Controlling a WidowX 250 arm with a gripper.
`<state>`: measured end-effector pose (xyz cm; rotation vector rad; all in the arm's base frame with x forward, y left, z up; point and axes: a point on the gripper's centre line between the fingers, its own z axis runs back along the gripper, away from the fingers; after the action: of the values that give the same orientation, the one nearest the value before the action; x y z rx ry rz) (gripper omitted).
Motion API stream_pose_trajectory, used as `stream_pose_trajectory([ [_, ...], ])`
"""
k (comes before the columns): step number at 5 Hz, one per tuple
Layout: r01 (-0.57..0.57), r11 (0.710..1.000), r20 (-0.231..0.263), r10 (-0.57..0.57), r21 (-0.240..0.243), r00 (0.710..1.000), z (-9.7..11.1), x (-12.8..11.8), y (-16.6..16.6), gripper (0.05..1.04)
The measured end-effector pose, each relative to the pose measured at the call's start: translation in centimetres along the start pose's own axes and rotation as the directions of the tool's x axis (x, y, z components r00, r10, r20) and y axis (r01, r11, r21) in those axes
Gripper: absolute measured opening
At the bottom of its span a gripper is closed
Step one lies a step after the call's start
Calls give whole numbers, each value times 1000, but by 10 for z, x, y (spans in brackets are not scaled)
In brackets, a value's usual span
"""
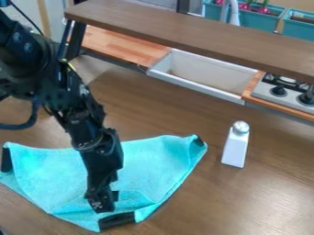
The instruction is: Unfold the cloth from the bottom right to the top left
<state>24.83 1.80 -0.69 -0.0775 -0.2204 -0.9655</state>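
Observation:
The gripper (pixel 103 202) hangs over the lower middle of the turquoise cloth (pixel 153 160), just above a black patch (pixel 116 221) at the cloth's bottom edge. Whether it touches the cloth, I cannot tell. The cloth lies on the table in a roughly triangular shape, wide at the top and pointed toward the bottom, with wrinkles around the gripper. More black patches mark its left end and its upper right corner. The arm crosses in front of the cloth's middle and hides part of it.
A white bottle-like object with a silver top (pixel 235 149) lies right of the cloth on the brown table (pixel 257 202). Behind stand a white sink (pixel 205 75), a stove (pixel 288 92) at the right, and a brown shelf (pixel 202 32) above them.

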Motion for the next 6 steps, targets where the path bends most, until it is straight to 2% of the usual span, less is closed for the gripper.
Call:
stream_pose_trajectory([
  [1,2,1000,-3,-2,1,1000,-2,-2,-3,673],
  [2,0,1000,-4,0,11,1000,-2,-3,-2,438],
  [3,1,1000,-3,-1,23,1000,-3,-1,-1,435],
  [4,1,1000,-3,-1,29,1000,-2,-1,0,328],
  [5,-1,1000,-5,1,14,1000,-3,-1,-2,152],
  [6,-2,1000,-5,2,8,1000,-2,-2,-3,58],
])
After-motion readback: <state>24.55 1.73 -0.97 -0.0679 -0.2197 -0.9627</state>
